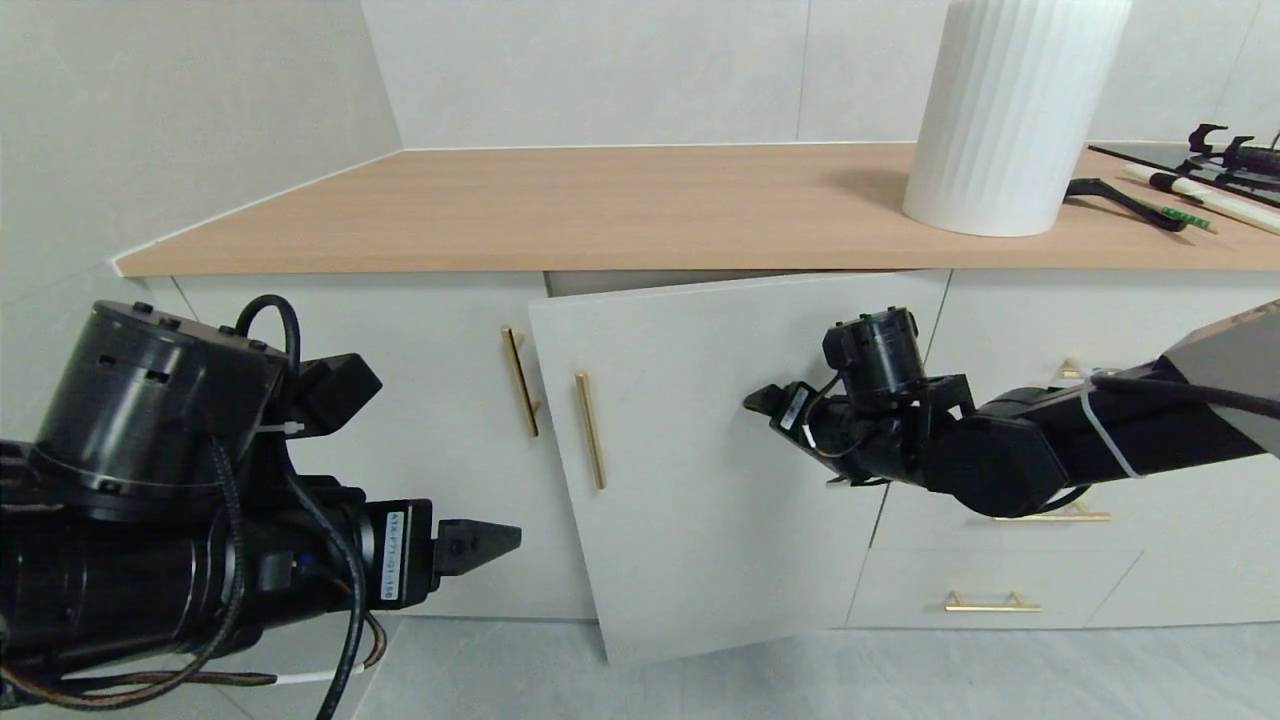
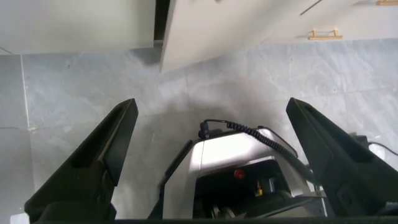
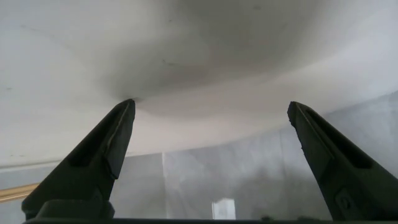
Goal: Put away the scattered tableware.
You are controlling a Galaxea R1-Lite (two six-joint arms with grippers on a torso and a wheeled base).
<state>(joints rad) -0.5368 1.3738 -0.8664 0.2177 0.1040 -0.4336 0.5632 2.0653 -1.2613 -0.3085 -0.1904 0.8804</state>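
My left pincer (image 2: 211, 106) hangs low, its two fingers spread wide apart with nothing between them. Beneath it is the grey tiled floor (image 2: 74, 106).

My right pincer (image 1: 765, 400) is also parted and empty. Its tips sit close up against the pale face of the cabinet door (image 1: 720, 450), which stands ajar (I cannot tell whether they touch the panel). The door's upright gold handle (image 1: 590, 428) is to the left of the right pincer, and above and to the right of the left one. A gold drawer pull (image 1: 992, 602) is below the right pincer and off to its right.

The tableware is well apart from both pincers. It lies up on the wooden tabletop (image 1: 500, 210), above the right pincer and far to its right. There a black-handled utensil (image 1: 1125, 203) and a long white stick (image 1: 1215, 200) lie side by side. They are just beside a tall white ribbed vessel (image 1: 1010, 110), which stands upright almost straight above my right arm. A dark tray (image 1: 1140, 155) lies flat behind the utensil and the stick, farther from the pincer than they are.
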